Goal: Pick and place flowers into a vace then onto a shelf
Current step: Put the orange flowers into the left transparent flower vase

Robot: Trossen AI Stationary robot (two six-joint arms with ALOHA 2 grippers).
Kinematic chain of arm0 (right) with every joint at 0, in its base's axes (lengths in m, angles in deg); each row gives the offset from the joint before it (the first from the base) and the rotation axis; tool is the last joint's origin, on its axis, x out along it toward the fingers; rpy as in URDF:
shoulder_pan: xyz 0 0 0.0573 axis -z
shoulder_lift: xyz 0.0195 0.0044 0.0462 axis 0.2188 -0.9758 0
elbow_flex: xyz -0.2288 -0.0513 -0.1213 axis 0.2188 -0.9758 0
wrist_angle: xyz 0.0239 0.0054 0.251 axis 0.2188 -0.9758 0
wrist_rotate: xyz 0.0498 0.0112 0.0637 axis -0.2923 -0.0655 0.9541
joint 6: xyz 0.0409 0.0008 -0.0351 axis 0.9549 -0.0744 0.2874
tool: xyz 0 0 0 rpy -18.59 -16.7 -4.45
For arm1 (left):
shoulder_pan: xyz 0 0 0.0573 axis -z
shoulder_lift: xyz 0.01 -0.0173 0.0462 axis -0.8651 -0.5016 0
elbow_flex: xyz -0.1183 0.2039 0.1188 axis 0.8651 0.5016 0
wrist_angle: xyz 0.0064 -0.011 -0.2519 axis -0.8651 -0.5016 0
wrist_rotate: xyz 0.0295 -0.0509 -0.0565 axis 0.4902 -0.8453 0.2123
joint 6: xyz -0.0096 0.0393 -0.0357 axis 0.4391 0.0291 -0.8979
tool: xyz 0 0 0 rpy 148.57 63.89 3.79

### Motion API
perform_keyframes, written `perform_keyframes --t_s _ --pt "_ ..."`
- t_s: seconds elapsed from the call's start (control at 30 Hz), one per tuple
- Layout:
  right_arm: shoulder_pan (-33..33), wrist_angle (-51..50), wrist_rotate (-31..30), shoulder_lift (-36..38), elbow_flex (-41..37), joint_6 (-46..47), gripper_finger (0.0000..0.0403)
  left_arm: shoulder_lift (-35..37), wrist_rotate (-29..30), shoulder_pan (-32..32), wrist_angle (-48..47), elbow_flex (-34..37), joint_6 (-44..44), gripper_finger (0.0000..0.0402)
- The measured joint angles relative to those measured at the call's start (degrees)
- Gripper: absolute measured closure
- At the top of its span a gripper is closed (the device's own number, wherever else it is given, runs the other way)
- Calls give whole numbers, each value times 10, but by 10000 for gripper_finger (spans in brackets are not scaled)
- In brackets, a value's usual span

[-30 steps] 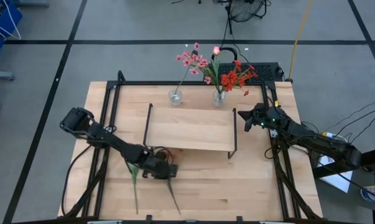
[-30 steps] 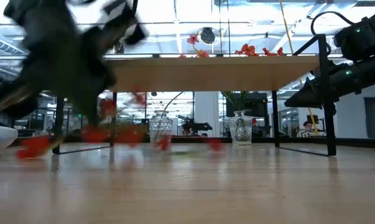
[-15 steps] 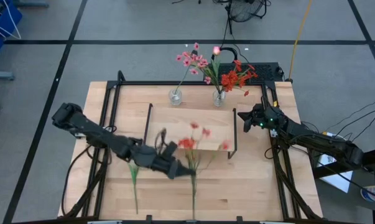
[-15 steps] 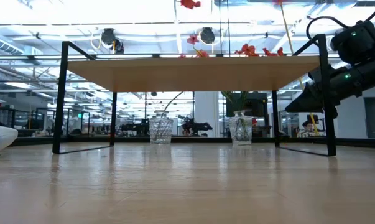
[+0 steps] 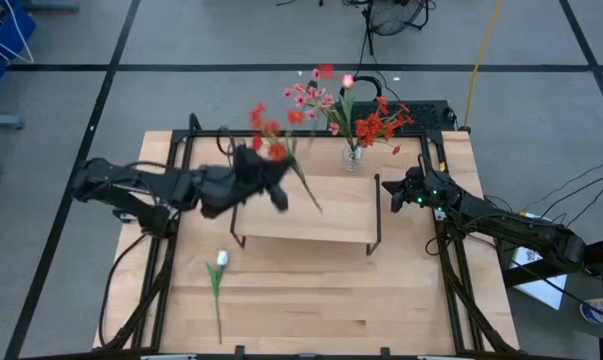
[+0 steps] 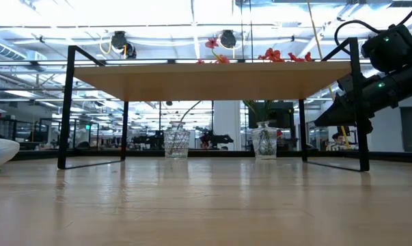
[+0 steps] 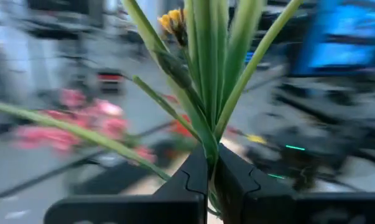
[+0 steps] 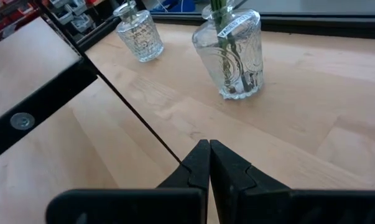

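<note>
Flowers clenched in left claw over shelf edge | right claw closed

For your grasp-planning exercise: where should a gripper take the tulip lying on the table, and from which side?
Grip the tulip mid-stem, below the white bud, coming straight down from above. It lies flat on the table, its thin stem running towards the near edge, so the fingers should probably close across it.
</note>
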Motion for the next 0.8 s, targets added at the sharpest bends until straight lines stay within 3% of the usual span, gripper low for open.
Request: perform_keyframes --t_s 0.17,0.37,0.47,0.67,0.8 --pt "0 0 0 -3 0 8 401 13 5 -122 -48 0 4 395" --pt "0 0 -1 -6 0 9 401 9 -101 -266 -120 2 38 394" --pt "0 0 -1 -9 0 9 401 2 -113 -322 -109 -1 43 394" --pt "0 1 -3 -18 0 9 401 -38 -167 -394 -115 1 53 396" --pt "0 1 -3 -24 0 9 401 -73 -185 -403 -115 1 58 391"
